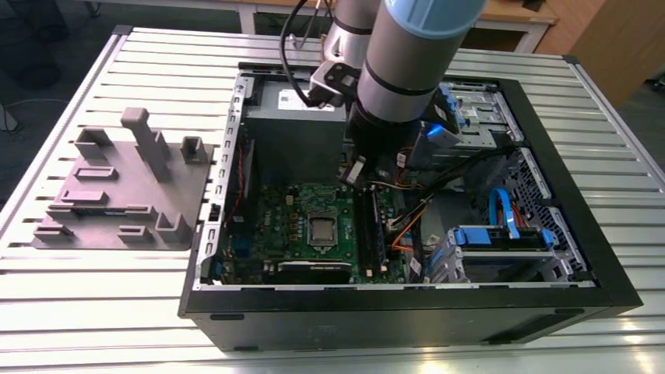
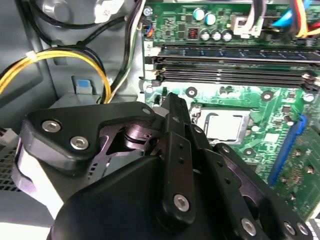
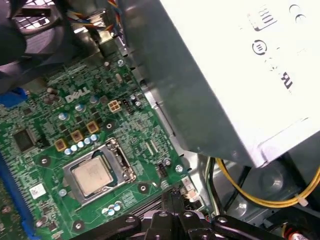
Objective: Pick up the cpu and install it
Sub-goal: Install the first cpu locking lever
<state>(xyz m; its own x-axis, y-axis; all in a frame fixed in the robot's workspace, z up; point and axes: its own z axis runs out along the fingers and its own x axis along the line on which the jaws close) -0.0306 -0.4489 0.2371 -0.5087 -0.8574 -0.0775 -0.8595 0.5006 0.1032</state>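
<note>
The pincer hangs inside the open computer case, above the green board. In the second wrist view its two black fingers are pressed close together with no gap to see, and nothing is held between them. The tip touches nothing.

The cpu is a small silvery square. It lies flat in its socket on the green board, with a shiny metal frame around it. In the exterior view the cpu sits near the middle of the board, lower in the picture than the arm. In the second wrist view the cpu is just past the pincer's tip, apart from it.

A big grey metal box stands beside the board, close to the pincer. Yellow wires curve next to it. Long black slots run across the board near the socket. Orange and blue cables lie in the case toward the exterior view's right.

Outside the case, toward the exterior view's left, a grey plate with blocks standing up rests on the metal table.
</note>
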